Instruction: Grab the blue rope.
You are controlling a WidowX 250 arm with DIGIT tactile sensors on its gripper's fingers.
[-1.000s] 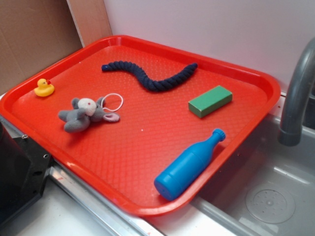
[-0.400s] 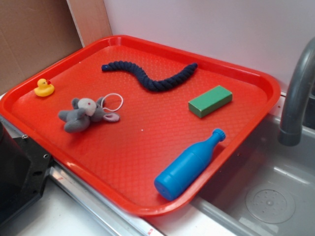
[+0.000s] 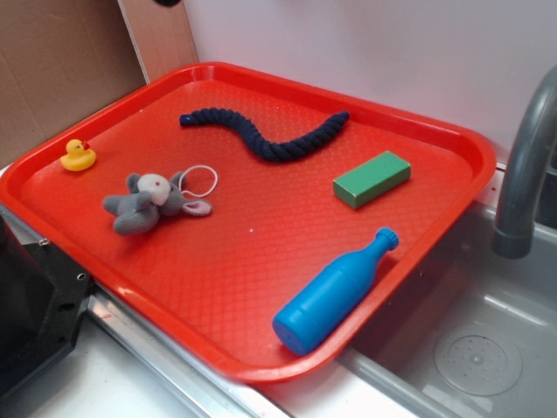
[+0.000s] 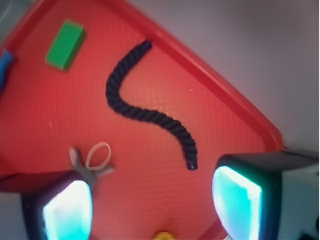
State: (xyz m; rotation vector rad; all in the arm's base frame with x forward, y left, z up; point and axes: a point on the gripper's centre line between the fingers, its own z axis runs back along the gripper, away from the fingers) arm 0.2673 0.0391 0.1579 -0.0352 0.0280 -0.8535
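Item 1, far left: a yellow duck [image 3: 77, 155], set near the left rim of the red tray [image 3: 452, 200].

Item 2: a grey plush mouse [image 3: 150, 201] with a white loop, lying flat and well apart from the duck.

Item 3, task object: the blue rope [image 3: 265, 133], laid in a loose S across the back of the tray, near the rear rim and touching nothing else. In the wrist view the blue rope [image 4: 150, 110] is seen from above, with one end lying just above the gap between the fingers.

Item 4: a green block [image 3: 372, 178], just beside the rope's right end.

Item 5: a blue bottle [image 3: 333, 292], on its side near the front right rim.

Item 6: the gripper [image 4: 152, 210], held above the tray with the jaws spread wide and nothing between them.

Risks noted: a grasp at the rope's tip is judged insecure, since a floppy strand could slip out. A descent off the rope's line could close on bare tray. The bottle's colour could be mistaken for the target.
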